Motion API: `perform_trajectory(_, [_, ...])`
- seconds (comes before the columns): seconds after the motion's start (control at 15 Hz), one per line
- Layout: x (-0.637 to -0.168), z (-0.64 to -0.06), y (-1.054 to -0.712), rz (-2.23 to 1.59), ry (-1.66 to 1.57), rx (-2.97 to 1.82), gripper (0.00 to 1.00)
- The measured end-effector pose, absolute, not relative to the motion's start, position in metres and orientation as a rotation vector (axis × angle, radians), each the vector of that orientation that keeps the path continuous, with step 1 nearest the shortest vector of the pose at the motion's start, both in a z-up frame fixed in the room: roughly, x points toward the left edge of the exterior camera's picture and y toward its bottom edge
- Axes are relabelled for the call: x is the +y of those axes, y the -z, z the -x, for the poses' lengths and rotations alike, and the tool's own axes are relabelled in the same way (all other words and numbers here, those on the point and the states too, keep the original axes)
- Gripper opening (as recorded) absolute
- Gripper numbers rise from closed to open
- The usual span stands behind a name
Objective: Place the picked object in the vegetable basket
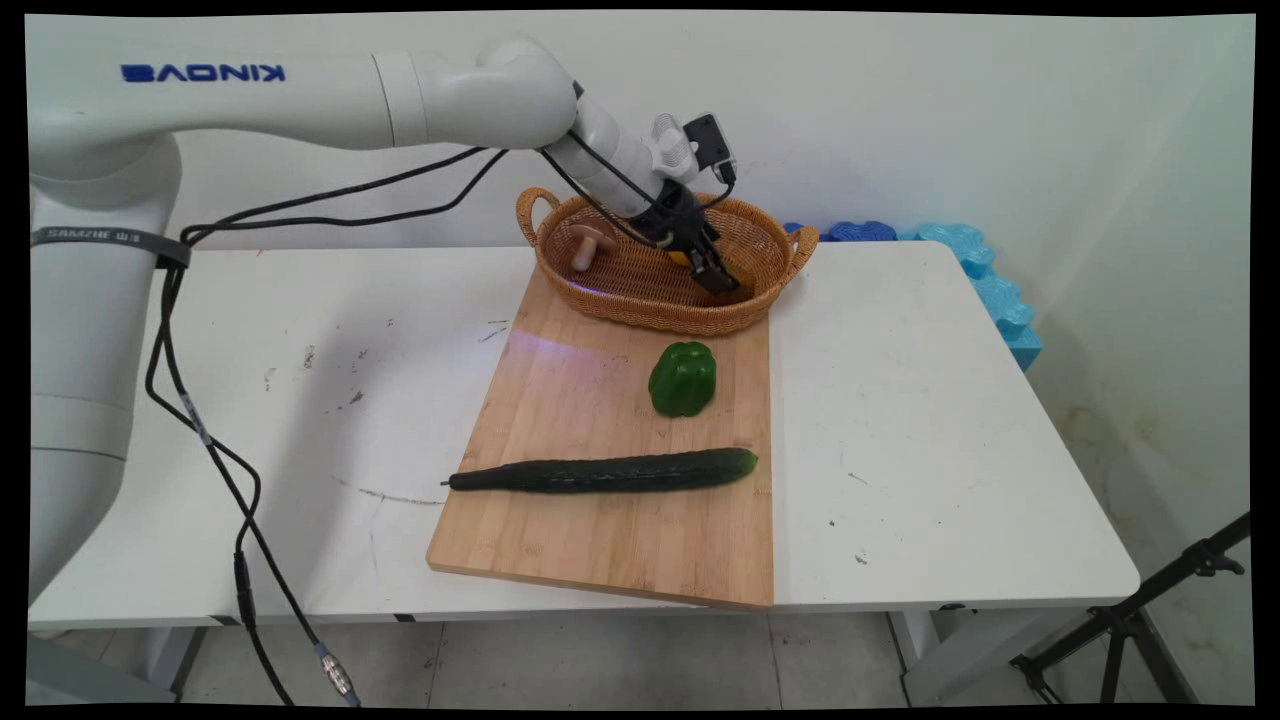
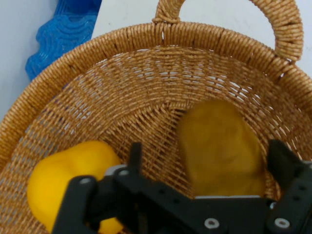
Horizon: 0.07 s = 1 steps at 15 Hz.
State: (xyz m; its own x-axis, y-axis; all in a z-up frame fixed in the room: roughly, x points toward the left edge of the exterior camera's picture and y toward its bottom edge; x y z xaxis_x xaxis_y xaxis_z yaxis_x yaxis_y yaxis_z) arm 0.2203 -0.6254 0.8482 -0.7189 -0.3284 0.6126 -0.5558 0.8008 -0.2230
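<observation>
Tool (image 2: 202, 187) is down inside the wicker basket (image 2: 122, 44) at the surface's far side, fingers spread apart around a brownish potato (image 2: 219, 146), its long axis running between them. A yellow pepper (image 2: 68, 175) sits just left. On the board (image 1: 560, 400): green pepper (image 1: 682, 378), cucumber (image 1: 610, 471). Mushroom (image 1: 590, 243) at the basket's left.

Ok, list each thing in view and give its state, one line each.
gripper: open, down inside the basket, fingers either side of the potato
potato: lying in the basket, between the fingers
yellow pepper: in the basket, beside the gripper
mushroom: in the basket, at its left end
basket: upright, on the board's far end
green pepper: on the board
cucumber: lying flat on the board
board: flat on the table
</observation>
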Motion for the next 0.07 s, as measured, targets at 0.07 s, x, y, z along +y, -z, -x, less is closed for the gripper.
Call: perform_trajectory(0.07, [-0.6264, -0.2194, -0.8465, -0.652, -0.536, -2.420, 1.00])
